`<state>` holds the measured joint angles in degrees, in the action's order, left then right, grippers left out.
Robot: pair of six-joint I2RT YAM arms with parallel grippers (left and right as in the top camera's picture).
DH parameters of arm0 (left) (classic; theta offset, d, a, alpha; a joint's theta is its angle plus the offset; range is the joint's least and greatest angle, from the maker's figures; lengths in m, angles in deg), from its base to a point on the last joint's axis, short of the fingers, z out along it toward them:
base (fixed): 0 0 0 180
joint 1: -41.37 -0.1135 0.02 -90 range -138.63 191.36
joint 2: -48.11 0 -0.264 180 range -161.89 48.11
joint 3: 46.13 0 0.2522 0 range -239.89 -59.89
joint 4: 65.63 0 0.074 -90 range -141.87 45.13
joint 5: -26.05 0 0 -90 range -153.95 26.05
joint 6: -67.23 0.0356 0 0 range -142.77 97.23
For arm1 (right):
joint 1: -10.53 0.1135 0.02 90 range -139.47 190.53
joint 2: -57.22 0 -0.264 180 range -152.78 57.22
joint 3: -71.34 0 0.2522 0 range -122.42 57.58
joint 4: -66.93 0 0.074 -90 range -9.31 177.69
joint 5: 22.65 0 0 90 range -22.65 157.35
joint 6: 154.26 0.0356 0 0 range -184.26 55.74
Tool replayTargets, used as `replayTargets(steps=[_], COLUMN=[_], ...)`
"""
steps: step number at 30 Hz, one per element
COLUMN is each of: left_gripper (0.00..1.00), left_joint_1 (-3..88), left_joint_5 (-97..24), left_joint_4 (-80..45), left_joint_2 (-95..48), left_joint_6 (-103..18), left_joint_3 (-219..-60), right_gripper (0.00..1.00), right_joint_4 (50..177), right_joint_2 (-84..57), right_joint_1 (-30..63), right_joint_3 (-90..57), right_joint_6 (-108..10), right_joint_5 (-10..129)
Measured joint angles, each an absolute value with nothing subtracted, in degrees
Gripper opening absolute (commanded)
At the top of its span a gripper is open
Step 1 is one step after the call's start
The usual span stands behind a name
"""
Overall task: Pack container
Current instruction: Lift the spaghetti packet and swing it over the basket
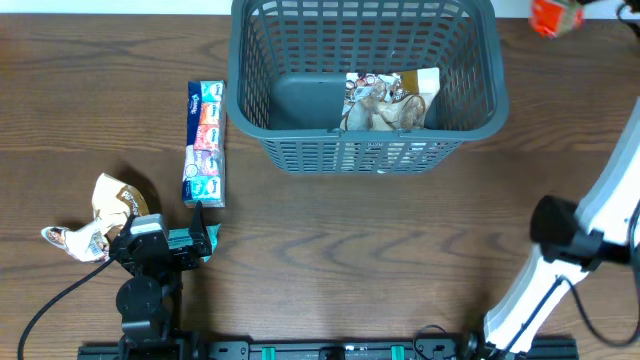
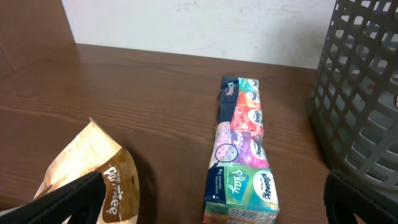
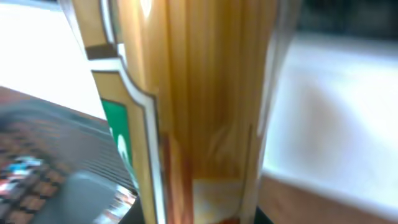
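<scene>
The dark grey slotted basket (image 1: pixel 365 150) stands at the back centre with one crumpled snack packet (image 1: pixel 385 100) inside; its wall also shows in the left wrist view (image 2: pixel 360 93). A colourful tissue pack (image 1: pixel 205 143) lies left of the basket, also in the left wrist view (image 2: pixel 242 155). A brown snack packet (image 1: pixel 110 205) lies at the front left, by my left gripper (image 1: pixel 200 238), which is open and empty (image 2: pixel 211 208). My right gripper (image 3: pixel 199 218) is shut on an orange-brown packet (image 3: pixel 199 93) that fills its view. A blurred orange item (image 1: pixel 555 15) shows at the top right.
The right arm (image 1: pixel 600 220) rises along the right edge of the table. A white wall runs behind the table in the left wrist view. Bare wooden tabletop (image 1: pixel 380 250) lies in front of the basket.
</scene>
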<state>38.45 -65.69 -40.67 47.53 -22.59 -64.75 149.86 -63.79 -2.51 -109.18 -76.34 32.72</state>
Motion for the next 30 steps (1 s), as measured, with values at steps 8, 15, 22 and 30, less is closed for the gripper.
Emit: replayTargets(steps=[8, 15, 22, 30], left_gripper=[0.99, 0.99, 0.99, 0.98], left_joint_1=[38.4, 38.4, 38.4, 38.4], left_joint_5=[-65.7, -65.7, -65.7, -65.7], left_joint_4=[-40.7, -40.6, -40.7, -40.7], left_joint_2=[47.5, 47.5, 47.5, 47.5], left_joint_6=[-22.6, -22.6, -22.6, -22.6], left_joint_3=[-64.8, -64.8, -64.8, -64.8], right_gripper=[0.01, 0.01, 0.01, 0.01], right_joint_4=[157.9, 162.3, 162.3, 162.2], right_joint_2=[-58.7, -64.0, -69.8, -70.5], right_joint_1=[11.0, 13.0, 13.1, 17.3], right_joint_3=[-110.5, -104.1, -93.8, -86.3], right_joint_6=[-84.8, -89.1, -90.8, -93.1], right_joint_5=[28.1, 30.3, 33.3, 36.4])
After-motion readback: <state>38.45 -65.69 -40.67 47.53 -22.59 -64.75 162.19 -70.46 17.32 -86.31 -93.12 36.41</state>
